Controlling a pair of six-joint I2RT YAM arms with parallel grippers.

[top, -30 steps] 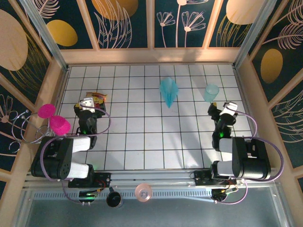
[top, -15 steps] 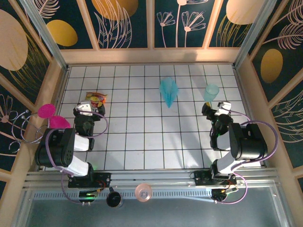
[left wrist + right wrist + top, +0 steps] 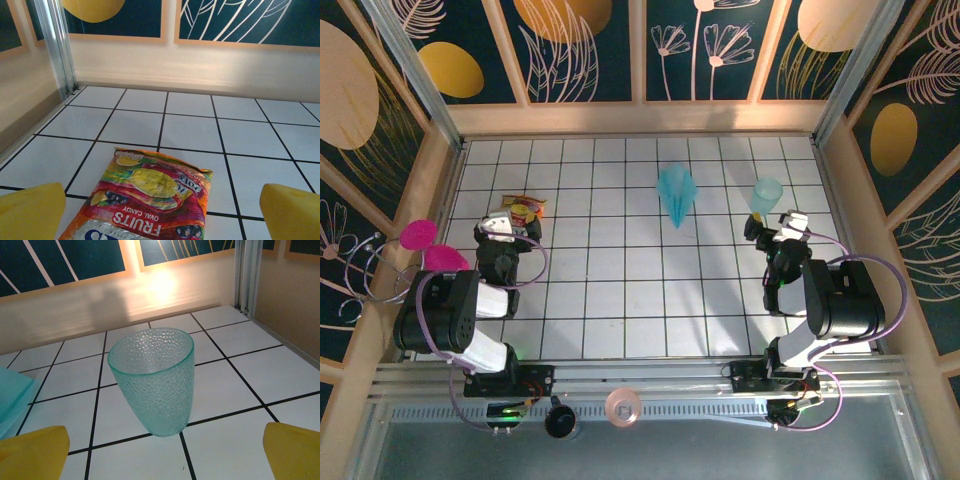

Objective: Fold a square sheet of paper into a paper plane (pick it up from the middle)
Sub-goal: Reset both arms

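Spread wide and empty, the left gripper (image 3: 504,222) is held low over the tiled table (image 3: 620,300), with a fruit candy packet (image 3: 150,200) lying flat just ahead of its yellow fingertips (image 3: 30,212). The right gripper (image 3: 782,224) is likewise wide open with nothing held, and a translucent teal cup (image 3: 152,377) is faced just in front of it. Between the two arms, toward the far wall and well apart from both, the paper plane (image 3: 676,192) is laid flat as a narrow pointed dart, tip toward the arms. It is judged very light, thin, and easily crushed or slid on the smooth tiles. A gentle pinch along the thicker central fold would be advised, not on a wing. The translucent teal cup is stood upright and is seen to be empty.
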